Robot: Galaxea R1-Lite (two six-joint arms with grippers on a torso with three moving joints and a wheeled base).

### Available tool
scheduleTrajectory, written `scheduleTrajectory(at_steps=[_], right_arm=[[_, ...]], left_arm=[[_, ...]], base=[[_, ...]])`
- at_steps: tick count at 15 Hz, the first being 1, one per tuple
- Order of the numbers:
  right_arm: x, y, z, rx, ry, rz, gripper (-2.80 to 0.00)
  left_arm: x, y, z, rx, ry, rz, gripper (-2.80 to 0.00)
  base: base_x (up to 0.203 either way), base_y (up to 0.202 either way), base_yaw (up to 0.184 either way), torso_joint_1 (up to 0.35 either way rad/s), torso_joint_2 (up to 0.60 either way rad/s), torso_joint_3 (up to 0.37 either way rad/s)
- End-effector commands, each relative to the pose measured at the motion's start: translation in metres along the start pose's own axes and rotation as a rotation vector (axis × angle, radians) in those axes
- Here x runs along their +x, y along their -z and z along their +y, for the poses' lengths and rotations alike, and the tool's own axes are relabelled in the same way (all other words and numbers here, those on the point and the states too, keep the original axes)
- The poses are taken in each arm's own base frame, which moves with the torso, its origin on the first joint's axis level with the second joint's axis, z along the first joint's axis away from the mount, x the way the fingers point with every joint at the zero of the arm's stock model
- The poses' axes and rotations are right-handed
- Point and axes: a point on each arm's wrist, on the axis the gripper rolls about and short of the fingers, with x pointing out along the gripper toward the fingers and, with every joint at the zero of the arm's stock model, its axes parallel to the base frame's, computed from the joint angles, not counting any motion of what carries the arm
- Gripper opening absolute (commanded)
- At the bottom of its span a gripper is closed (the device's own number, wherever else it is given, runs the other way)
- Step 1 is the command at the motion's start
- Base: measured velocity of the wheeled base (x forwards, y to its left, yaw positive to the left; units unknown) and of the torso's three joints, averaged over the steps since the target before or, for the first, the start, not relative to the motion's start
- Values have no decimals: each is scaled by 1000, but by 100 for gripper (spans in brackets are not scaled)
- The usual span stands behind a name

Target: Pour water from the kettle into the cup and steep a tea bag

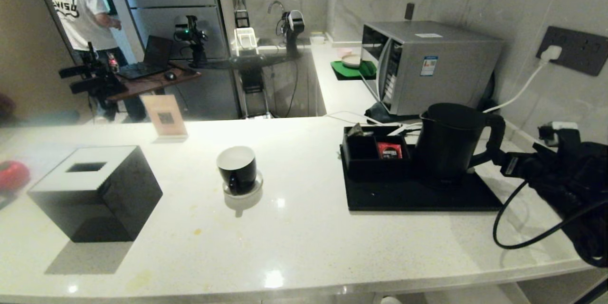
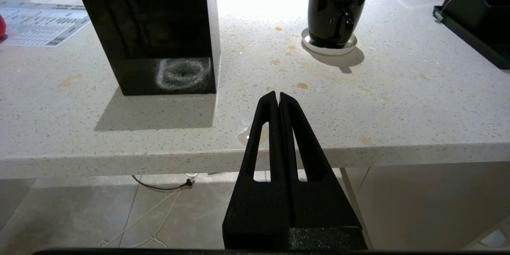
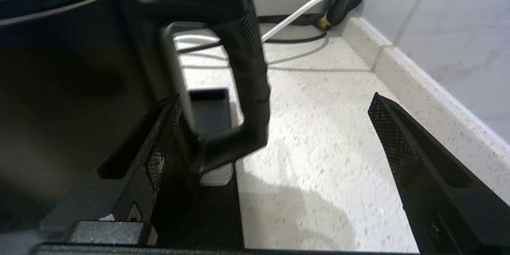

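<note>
The matte black kettle (image 1: 446,142) stands on a black tray (image 1: 418,197) at the right of the white counter. My right gripper (image 3: 275,99) is open beside it. The kettle's loop handle (image 3: 247,79) lies between the fingers, close to one finger and touching neither that I can see. My right arm (image 1: 565,171) reaches in from the right edge. The black cup (image 1: 237,168), white inside, sits empty on its saucer (image 1: 243,191) mid-counter. A grey-green tea bag (image 1: 355,129) sticks up from the black organizer (image 1: 375,154). My left gripper (image 2: 278,95) is shut and empty, off the counter's front edge.
A black tissue box (image 1: 95,192) stands at the left, with a card stand (image 1: 165,116) behind it. A red sachet (image 1: 389,150) lies in the organizer. A microwave (image 1: 427,64) and a white cable (image 1: 517,90) are behind the kettle. A person (image 1: 80,4) stands far back left.
</note>
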Motion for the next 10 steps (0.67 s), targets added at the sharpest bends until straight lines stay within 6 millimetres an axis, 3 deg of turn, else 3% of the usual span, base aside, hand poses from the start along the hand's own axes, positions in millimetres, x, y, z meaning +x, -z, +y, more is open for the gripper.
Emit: scheduleTrajectory(at_steps=[1,10], right_arm=[[11,0,0,0,20,-31,0],[54,5,0,-5,55,-102,0]], left_arm=[[0,0,0,0,-1,1,-280],[0,0,0,0,0,1,-280]], base=[[0,0,0,0,0,0],[0,0,0,0,0,0]])
